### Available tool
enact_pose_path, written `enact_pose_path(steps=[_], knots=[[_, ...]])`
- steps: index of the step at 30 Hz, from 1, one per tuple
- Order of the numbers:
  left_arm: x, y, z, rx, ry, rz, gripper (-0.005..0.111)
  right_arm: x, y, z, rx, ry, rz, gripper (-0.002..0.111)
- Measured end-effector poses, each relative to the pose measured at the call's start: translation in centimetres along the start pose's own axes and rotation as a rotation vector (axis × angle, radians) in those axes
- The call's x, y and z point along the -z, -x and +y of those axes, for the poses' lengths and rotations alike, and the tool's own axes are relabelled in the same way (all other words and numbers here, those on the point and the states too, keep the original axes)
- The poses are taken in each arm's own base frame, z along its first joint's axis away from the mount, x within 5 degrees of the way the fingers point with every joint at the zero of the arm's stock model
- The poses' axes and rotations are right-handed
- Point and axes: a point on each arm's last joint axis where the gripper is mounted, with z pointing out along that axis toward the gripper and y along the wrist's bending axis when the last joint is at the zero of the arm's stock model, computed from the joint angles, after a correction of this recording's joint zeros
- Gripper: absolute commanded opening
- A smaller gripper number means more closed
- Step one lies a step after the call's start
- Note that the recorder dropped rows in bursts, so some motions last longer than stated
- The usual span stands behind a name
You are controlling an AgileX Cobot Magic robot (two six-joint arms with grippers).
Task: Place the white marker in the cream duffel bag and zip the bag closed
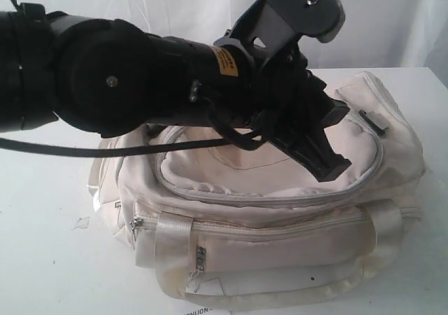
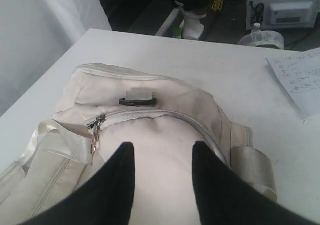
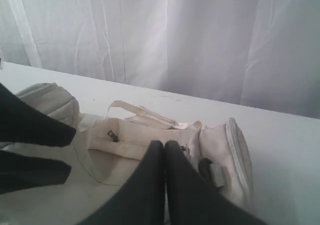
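Note:
The cream duffel bag (image 1: 280, 217) lies on the white table, and the grey zip (image 1: 266, 197) round its top flap looks closed where it shows. A metal zip pull (image 2: 95, 130) hangs at one end of that zip, with nothing holding it. My left gripper (image 2: 162, 147) is open well above the bag, with nothing between its fingers; the exterior view shows it (image 1: 343, 138) reaching across from the left. My right gripper (image 3: 164, 144) is shut over the bag's end near a grey tab (image 3: 216, 174), with nothing seen in it. The white marker is out of view.
A handwritten paper sheet (image 2: 300, 77) lies on the table beyond the bag. Lab equipment (image 2: 285, 10) stands past the table's edge. White curtains hang behind. A small scrap (image 1: 80, 222) sits left of the bag. The left arm's black body (image 1: 126, 77) spans the bag.

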Motion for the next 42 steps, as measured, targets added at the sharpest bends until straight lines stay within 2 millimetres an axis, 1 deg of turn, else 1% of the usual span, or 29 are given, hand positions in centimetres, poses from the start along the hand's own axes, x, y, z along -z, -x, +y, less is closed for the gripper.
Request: enact_pose_path(steps=[5,9,16,20,22,24,25,29,31,34,37,42], knots=[[0.1,0.2,0.1,0.009,0.006,-0.016,0.042,0.3,-2.4,0.1,-0.062,-0.011,-0.013,0.000],[0.2,0.2,0.4,0.025,0.017,-0.021,0.042,0.6,-3.6,-0.1,-0.083,-0.035,-0.049,0.000],[0.4,-0.3,2.9,0.127,0.081,-0.013,0.042,0.9,-5.3,-0.1,-0.122,-0.050,-0.059,0.000],[1.4,-0.1,4.1,0.143,0.116,-0.026,0.042,0.9,-5.9,-0.1,-0.130,-0.055,-0.058,0.000],[2.9,0.6,5.0,0.149,0.144,-0.051,0.042,0.9,-6.4,-0.1,-0.135,-0.059,-0.056,0.000],[3.7,0.5,5.5,0.155,0.154,-0.043,0.042,0.9,-6.4,-0.2,-0.135,-0.065,-0.063,0.000],[3.9,0.2,5.5,0.157,0.156,-0.038,0.042,0.9,-6.4,-0.2,-0.135,-0.066,-0.065,0.000],[5.2,-2.5,5.3,0.186,0.173,0.014,0.042,1.0,-6.2,-0.3,-0.135,-0.077,-0.088,0.000],[6.5,-4.3,5.1,0.214,0.197,0.026,0.042,1.0,-6.2,-0.3,-0.135,-0.078,-0.089,0.000],[8.0,-5.8,5.1,0.228,0.227,0.027,0.042,1.0,-6.2,-0.3,-0.135,-0.078,-0.089,0.000],[9.2,-6.8,5.0,0.245,0.245,0.029,0.042,1.1,-6.2,-0.3,-0.134,-0.078,-0.092,0.000],[9.7,-7.5,4.7,0.253,0.246,0.037,0.042,1.1,-6.2,-0.3,-0.134,-0.078,-0.092,0.000]])
